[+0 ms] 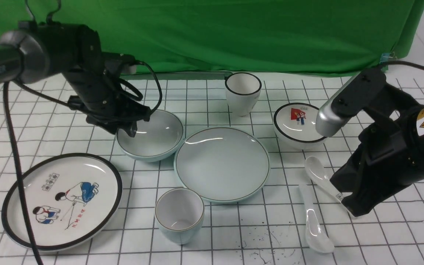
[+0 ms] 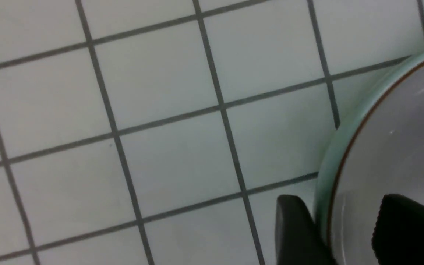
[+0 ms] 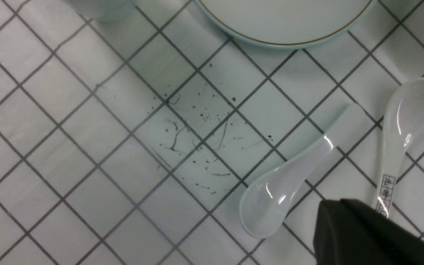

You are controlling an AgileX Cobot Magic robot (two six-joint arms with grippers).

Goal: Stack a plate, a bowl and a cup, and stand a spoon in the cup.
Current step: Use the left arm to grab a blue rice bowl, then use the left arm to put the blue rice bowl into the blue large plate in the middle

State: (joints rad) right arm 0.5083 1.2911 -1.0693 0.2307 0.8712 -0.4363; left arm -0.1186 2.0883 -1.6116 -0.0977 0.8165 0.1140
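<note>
Open, the left gripper (image 2: 344, 228) has its fingers on either side of the rim of the bowl (image 1: 152, 134), which sits just beside the plate (image 1: 222, 164) on the table (image 1: 230, 235). Shut and empty, the right gripper (image 1: 344, 197) hangs over the handle end of the printed spoon (image 3: 392, 147). Nearer the camera, the cup (image 1: 179, 213) stands upright near the plate, and the plain spoon (image 1: 314, 224) (the one without any print) lies on the table beside the printed one.
</note>
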